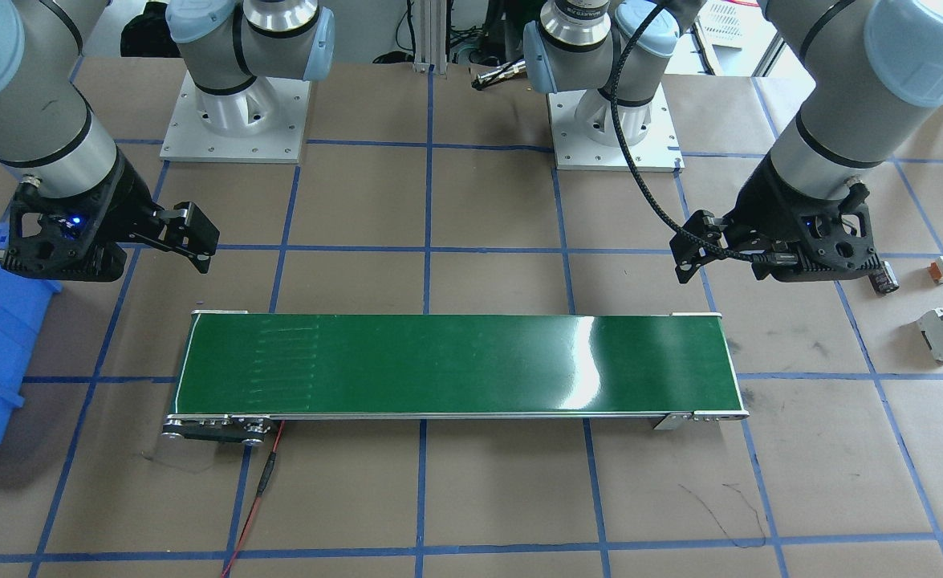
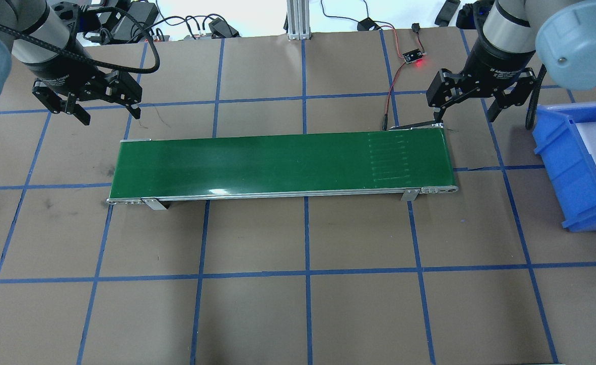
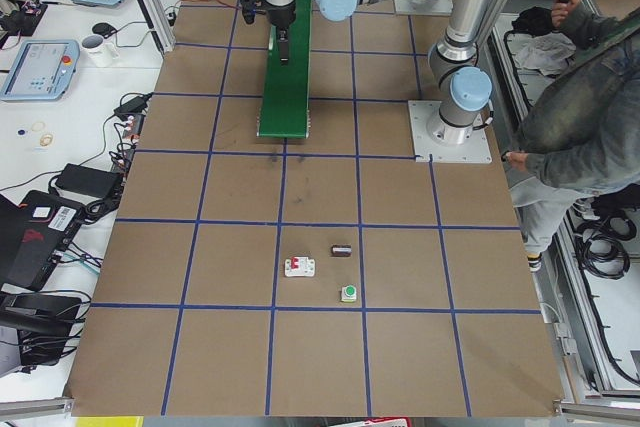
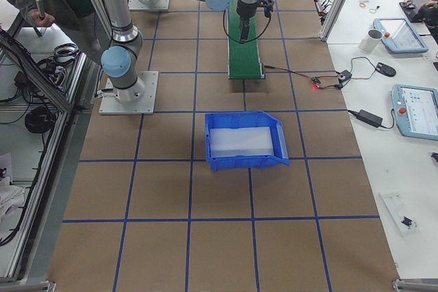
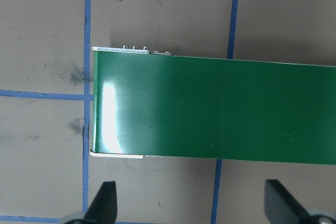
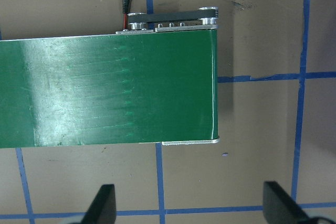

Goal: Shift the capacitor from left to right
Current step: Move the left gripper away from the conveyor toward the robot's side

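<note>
Overhead exterior, brown paper table [image 2: 298, 314] gridded in blue tape, green conveyor belt [image 2: 277, 162] spanning from left gripper [image 2: 110, 115] to right gripper [image 2: 467, 114], both spread apart, capacitor [image 1: 886, 277] on table just behind left gripper, cluttered workbench [image 3: 70, 117] alongside.

The left gripper [image 2: 109, 115] hangs pointing down from its bent arm, its jaws spread wide and empty. The right gripper [image 2: 471, 107] hangs the same way at much the same height, jaws likewise parted wide and empty. The two arms stand well apart.
</note>
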Action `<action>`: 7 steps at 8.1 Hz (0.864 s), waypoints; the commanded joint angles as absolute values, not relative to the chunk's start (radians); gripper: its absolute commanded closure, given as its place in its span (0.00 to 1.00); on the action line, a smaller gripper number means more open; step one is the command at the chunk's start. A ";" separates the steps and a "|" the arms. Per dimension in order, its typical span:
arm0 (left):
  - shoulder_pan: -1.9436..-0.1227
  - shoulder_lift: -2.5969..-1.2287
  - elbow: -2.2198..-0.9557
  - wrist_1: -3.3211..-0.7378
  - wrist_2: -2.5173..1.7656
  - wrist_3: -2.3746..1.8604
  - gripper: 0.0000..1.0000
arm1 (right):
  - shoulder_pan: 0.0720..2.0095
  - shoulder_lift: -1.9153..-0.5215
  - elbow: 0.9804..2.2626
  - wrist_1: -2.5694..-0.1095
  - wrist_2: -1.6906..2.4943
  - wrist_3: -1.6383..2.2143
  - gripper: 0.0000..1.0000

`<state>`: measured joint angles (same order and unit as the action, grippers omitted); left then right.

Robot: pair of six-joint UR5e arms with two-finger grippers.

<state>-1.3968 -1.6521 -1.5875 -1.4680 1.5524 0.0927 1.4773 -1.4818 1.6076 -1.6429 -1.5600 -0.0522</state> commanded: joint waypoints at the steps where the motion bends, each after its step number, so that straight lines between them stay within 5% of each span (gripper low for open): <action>1: -1.387 -1.652 -1.589 -1.468 1.554 0.095 0.00 | 1.477 -1.482 1.608 -1.643 -1.560 -0.052 0.00; 7: -1.126 -1.649 -1.598 -1.483 1.522 0.095 0.00 | 1.477 -1.482 1.608 -1.643 -1.560 -0.052 0.00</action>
<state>-1.2229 -1.6509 -1.5946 -1.4787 1.5299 0.0914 1.4772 -1.4818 1.6076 -1.6429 -1.5600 -0.0522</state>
